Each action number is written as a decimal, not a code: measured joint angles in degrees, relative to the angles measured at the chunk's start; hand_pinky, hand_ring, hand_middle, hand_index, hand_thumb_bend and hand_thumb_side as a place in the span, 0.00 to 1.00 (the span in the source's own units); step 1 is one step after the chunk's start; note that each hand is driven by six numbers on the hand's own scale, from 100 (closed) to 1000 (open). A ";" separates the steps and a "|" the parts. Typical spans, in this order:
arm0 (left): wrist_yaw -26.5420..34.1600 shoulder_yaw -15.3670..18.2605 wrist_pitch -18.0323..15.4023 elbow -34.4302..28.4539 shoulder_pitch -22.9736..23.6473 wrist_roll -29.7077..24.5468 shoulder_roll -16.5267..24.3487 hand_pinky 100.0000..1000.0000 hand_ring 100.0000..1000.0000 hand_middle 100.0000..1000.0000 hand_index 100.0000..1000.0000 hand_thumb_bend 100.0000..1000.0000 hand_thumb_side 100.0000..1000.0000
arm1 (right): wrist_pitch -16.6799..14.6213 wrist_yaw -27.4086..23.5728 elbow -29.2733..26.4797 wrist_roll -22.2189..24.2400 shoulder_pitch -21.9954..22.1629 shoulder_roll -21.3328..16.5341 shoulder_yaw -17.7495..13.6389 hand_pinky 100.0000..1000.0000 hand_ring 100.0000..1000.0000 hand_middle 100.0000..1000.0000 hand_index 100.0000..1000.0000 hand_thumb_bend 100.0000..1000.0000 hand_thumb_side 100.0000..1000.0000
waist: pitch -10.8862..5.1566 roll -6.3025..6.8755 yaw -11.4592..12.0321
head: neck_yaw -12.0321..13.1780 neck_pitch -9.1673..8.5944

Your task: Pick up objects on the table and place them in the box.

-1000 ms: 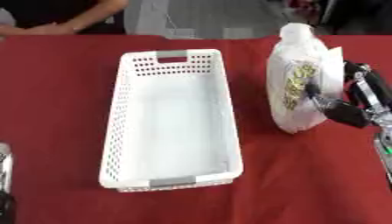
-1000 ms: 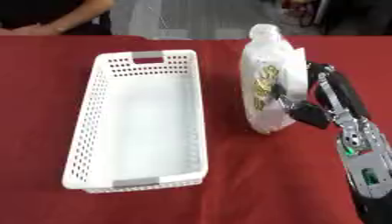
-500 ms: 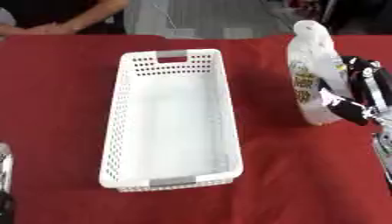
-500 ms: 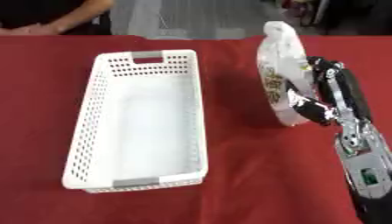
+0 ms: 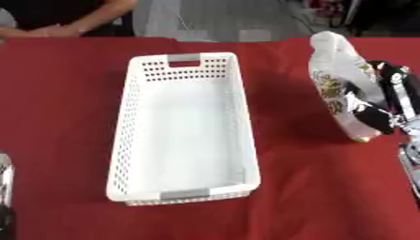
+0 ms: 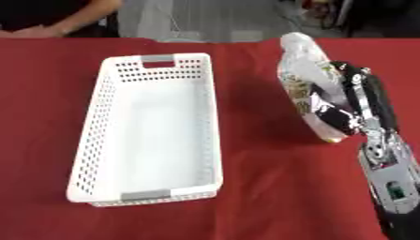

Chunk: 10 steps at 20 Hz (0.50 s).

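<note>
The right arm is reaching in along the right edge of the surface [image 6: 262,187], its silver and black forearm running up from the near right corner. The right hand [image 6: 354,107] is curling its dark fingers round the right side of a white bag [image 6: 305,91] printed with a yellowish pattern, and is gripping it. The bag is standing tall and tilting slightly, its knotted top pointing towards the far edge and its lower end hanging just over the red cloth; whether that end is touching the cloth cannot be told. A dark shadow is lying on the cloth to the left of the bag.

The bag is sitting directly left of the palm, between the hand and the white perforated box [image 5: 184,126]. The box is lying lengthwise in the middle of the surface, apart from the bag, with grey handles at its far and near ends and nothing visible inside it.

The fingers are partly blending with the crumpled bag, so their exact placement is hard to make out. At the near left corner a narrow metallic piece [image 5: 5,183] is being cut off by the picture's edge, and it cannot be told what it is.
</note>
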 measured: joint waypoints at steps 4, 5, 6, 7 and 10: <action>0.00 0.00 0.00 0.00 0.00 0.00 0.00 0.71 0.73 0.67 0.70 0.27 0.88 | 0.08 -0.27 0.00 -0.35 0.00 0.00 0.00 0.00 0.00 0.00 0.17 0.00 0.05 | 0.00 0.00 0.00 | 0.00 0.00; 0.00 0.00 0.00 0.00 0.00 0.00 0.00 0.71 0.73 0.67 0.70 0.27 0.88 | 0.09 -0.39 -0.01 -0.43 0.00 0.00 0.00 0.00 0.00 0.00 0.16 0.00 0.05 | 0.00 0.00 0.00 | 0.00 0.00; 0.00 0.00 0.00 0.00 0.00 0.00 0.00 0.71 0.73 0.67 0.70 0.27 0.88 | 0.06 -0.43 -0.04 -0.61 0.00 0.00 0.00 0.00 0.00 0.00 0.16 0.00 0.05 | 0.00 0.00 0.00 | 0.00 0.00; 0.00 0.00 0.00 0.00 0.01 0.00 0.00 0.71 0.73 0.67 0.70 0.27 0.88 | 0.06 -0.49 -0.14 -0.84 -0.02 0.00 0.00 0.00 0.00 0.00 0.16 0.00 0.05 | 0.00 0.00 -0.01 | 0.00 0.00; 0.00 0.00 0.00 0.00 0.02 0.00 0.00 0.71 0.73 0.67 0.70 0.27 0.88 | 0.03 -0.77 -0.86 -1.47 -0.35 0.00 0.00 0.00 0.01 0.00 0.16 0.00 0.06 | 0.00 0.00 -0.01 | 0.00 0.00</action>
